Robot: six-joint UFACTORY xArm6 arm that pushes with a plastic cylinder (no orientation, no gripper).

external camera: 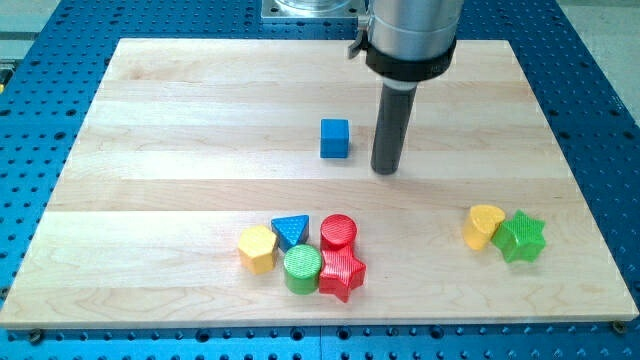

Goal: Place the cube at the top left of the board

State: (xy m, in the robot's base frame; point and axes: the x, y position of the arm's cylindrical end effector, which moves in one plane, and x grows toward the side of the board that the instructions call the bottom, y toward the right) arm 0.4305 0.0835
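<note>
Pushing from this spot could go wrong a few ways, imo. My tip (386, 170) sits on the board (150, 120) just beside the blue cube (335, 138), on the view's right and a bit toward the view's bottom, w/ a small gap, not touching. If I meet the cube off-centre, it'll likely spin and slip off the rod's round side instead of sliding straight, since there's nothing to hold it: no gripper here, just a bare rod, so nothing opens or closes and nothing is gripped. A push straight toward the view's left would only send it across the middle; it needs to go left and up, so the contact should come from the cube's lower-right corner region, and a corner hit is exactly what makes it rotate. Too much push near the top-left corner could run it off the edge.

Less worry re the other blocks: the cluster near the view's bottom (yellow hexagon (257, 247), blue triangle (291, 231), red cylinder (338, 231), green cylinder (301, 268), red star (342, 273)) is well apart from the cube's likely path, and the yellow heart (484, 225) + green star (521, 236) sit far off at the view's right.

Cube itself: roughly mid-board, slightly toward the top, path to the top left looks open.
</note>
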